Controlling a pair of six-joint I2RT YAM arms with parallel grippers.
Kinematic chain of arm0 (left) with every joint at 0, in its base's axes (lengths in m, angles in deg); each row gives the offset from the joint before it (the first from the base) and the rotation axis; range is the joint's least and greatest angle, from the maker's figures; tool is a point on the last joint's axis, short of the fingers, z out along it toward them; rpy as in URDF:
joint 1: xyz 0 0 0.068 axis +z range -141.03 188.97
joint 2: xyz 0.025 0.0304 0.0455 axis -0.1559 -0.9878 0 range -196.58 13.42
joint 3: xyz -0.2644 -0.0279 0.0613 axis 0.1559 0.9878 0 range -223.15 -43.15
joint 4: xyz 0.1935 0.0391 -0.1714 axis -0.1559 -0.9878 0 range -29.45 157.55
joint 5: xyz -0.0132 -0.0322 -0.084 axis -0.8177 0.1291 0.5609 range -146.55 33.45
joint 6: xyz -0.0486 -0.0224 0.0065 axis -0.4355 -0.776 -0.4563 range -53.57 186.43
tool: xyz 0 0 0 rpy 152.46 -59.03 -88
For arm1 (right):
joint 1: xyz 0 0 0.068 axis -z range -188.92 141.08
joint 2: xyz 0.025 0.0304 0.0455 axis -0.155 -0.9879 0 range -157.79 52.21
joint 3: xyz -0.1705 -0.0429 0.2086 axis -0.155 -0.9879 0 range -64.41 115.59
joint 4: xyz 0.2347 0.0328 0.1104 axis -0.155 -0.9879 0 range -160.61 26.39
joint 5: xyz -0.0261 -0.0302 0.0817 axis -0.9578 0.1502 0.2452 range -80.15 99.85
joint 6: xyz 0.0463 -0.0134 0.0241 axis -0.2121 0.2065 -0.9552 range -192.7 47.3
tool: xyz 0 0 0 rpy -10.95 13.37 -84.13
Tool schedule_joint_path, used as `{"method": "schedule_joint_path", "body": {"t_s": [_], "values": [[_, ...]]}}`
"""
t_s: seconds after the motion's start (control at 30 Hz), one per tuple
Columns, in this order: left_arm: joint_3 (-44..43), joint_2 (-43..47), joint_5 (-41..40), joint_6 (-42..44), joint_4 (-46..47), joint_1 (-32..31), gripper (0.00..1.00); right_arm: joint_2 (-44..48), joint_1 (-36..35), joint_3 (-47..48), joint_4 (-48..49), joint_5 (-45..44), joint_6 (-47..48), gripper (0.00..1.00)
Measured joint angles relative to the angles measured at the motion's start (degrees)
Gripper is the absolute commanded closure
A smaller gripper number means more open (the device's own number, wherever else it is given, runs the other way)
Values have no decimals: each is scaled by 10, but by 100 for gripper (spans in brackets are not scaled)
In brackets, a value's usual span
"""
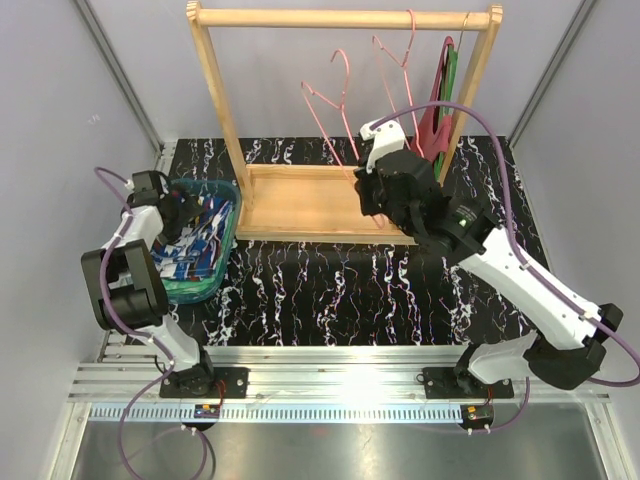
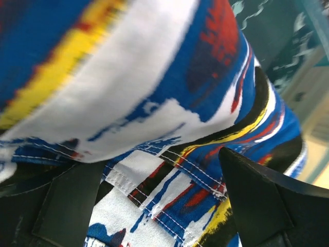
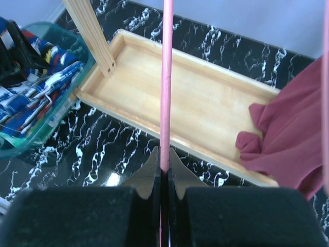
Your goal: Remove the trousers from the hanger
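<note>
The trousers (image 1: pixel 197 247), dark blue with red, white and yellow patches, lie bunched in a teal basket (image 1: pixel 190 290). My left gripper (image 1: pixel 185 212) hangs low over them. In the left wrist view the cloth (image 2: pixel 169 103) fills the frame. The left gripper (image 2: pixel 159 206) is open, its black fingers (image 2: pixel 267 200) wide apart with the cloth lying beneath the gap. My right gripper (image 1: pixel 378 192) is shut on the thin rod of a bare pink hanger (image 3: pixel 165 77), pinched at the tips (image 3: pixel 165 163). That hanger (image 1: pixel 335 110) stands tilted in front of the wooden rack.
The wooden rack (image 1: pixel 340 17) stands at the back with its tray base (image 3: pixel 195 103). Another pink hanger (image 1: pixel 398 60) and a plain dark red garment (image 3: pixel 293 139) hang at the rack's right end. The basket (image 3: pixel 61 110) sits left of the tray.
</note>
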Motion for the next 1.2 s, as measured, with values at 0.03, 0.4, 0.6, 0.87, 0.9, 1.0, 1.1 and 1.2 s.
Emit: {"method": "schedule_joint_path", "body": {"t_s": [0.03,0.4,0.6,0.87,0.9,1.0,1.1,1.2], "values": [[3,0,17,-9,7,10,2,-3,0,18,-5,0,5,100],[9,54,120,-30,-9,57,1,-66,0,162,-34,-38,50,100],[21,221,95,-14,-89,54,1,-189,11,321,-82,-83,47,100],[-5,488,11,36,-176,-19,1,-346,60,531,-171,-92,-15,100],[-15,504,0,43,-190,-34,1,-349,61,527,-179,-92,-23,100],[-45,541,-57,70,-227,-76,1,-343,58,487,-181,-90,-46,100],[-57,560,-98,90,-261,-110,1,-320,58,420,-174,-88,-64,100],[-63,567,-117,104,-287,-129,1,-292,59,373,-149,-81,-77,54]]}}
